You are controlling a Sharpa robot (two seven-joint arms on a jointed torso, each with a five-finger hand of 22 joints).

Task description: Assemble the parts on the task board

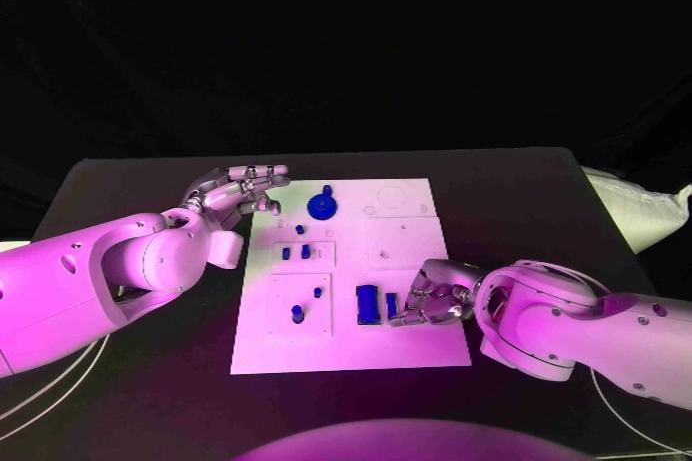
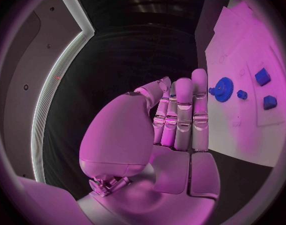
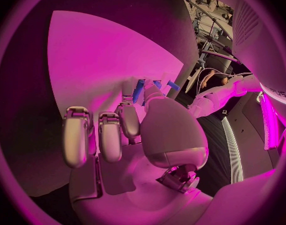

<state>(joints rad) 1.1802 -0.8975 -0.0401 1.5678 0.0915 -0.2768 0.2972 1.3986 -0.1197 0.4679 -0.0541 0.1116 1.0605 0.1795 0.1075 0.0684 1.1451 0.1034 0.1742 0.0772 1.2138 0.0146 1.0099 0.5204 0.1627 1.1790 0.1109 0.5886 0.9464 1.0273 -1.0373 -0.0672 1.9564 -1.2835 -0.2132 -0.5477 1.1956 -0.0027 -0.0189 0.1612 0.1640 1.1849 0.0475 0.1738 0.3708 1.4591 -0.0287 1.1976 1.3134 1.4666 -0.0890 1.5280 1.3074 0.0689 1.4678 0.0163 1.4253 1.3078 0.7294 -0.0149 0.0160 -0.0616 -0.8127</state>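
Task board (image 1: 397,351) carries blue parts (image 1: 368,304); whether right hand (image 1: 433,299) grips one cannot be told; left hand (image 1: 242,189) spread, empty.

Two bulky white arms, each with a silver robot hand (image 1: 240,191)

Black counter (image 1: 144,391) carrying a white task board (image 1: 411,353) at its middle, small blue parts (image 1: 368,304) on the board.

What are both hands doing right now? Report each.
Left hand: open, holds nothing, beside the blue gear.
Right hand: at the blue bars on the task board; grip cannot be told.
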